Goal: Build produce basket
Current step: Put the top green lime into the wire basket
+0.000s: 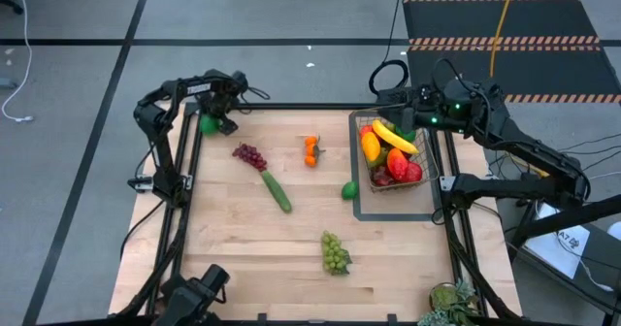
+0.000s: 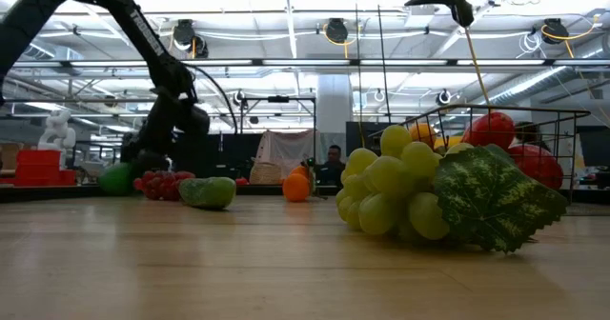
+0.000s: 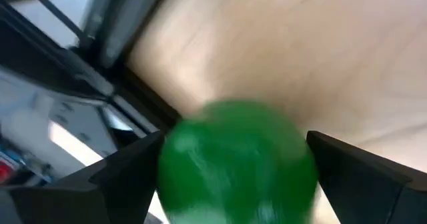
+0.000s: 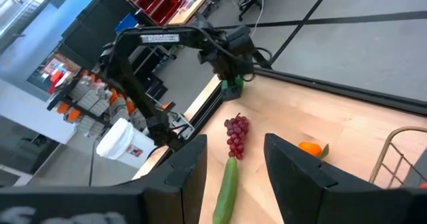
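A round green fruit (image 1: 207, 124) lies at the table's far left corner, beside the edge rail. My left gripper (image 1: 219, 120) points steeply down at it, open, a finger on either side of the fruit (image 3: 237, 161). The wire basket (image 1: 364, 122) stands on a flat dark tray (image 1: 398, 208) at the far right and holds a banana (image 1: 393, 137) and red fruits. My right gripper (image 4: 235, 151) hovers partly closed above the basket's far edge, with nothing between its fingers. Purple grapes (image 1: 249, 155), a cucumber (image 1: 277, 191), an orange (image 1: 310, 149), a lime (image 1: 349, 190) and green grapes (image 1: 335, 253) lie on the wood. My left gripper comes at the green fruit from above, slanting, and the fruit fills the gap between the two fingers (image 3: 127, 177). I cannot tell whether either finger touches it. The fruit rests on the table.
Dark frame rails (image 1: 184, 171) run along the table's left and right edges. A leafy green item (image 1: 451, 302) sits at the near right corner and a camera mount (image 1: 199, 292) at the near left. Bare wood lies in the table's near left half.
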Available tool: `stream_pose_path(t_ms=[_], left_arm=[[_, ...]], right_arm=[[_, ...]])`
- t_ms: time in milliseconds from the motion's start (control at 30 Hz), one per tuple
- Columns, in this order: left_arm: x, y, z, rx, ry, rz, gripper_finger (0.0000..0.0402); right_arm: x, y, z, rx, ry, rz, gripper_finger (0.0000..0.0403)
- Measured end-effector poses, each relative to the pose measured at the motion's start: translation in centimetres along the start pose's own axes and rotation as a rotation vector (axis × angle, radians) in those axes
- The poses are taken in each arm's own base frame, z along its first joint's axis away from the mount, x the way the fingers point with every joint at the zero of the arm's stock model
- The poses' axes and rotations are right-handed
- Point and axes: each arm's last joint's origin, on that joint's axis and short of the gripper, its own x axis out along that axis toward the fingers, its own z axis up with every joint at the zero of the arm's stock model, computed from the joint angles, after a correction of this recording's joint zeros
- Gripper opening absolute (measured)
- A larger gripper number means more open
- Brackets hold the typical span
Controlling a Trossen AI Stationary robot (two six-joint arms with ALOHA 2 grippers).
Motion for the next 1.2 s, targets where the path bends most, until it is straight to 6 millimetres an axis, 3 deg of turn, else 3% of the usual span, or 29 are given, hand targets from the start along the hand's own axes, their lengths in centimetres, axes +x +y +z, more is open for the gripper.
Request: stream_pose_path(t_ms=[167,467,667,833,1033,1200], left_arm=[[0.6,-0.1,0.0,-0.071,0.035,-0.003,0.0357],[0.2,-0.8,0.2,-0.019,0.027,0.016,0.0302],[-1.3,-1.3,0.3,0.007,0.05,0.019,0.0325],[-5.2,-1.7,0.3,0.008,-0.013,-0.021,0.0315],[-12.5,-2.0,-0.5,-0.104,-0.298,-0.163,0.029],[-19.1,-1.9,-2.3,-0.248,-0.597,-0.345,0.0317]], right_arm=[[0.1,0.2,-0.2,-0.001,0.013,0.008,0.0144],[0.1,0.2,-0.2,-0.001,0.014,0.009,0.0144],[0.3,0.1,-0.2,-0.013,0.001,-0.015,0.0144],[0.9,-0.2,-0.1,-0.046,-0.006,-0.052,0.0144],[2.1,-0.7,-0.2,-0.07,0.023,-0.08,0.0144],[3.1,-1.0,-0.3,-0.108,0.049,-0.103,0.0144]])
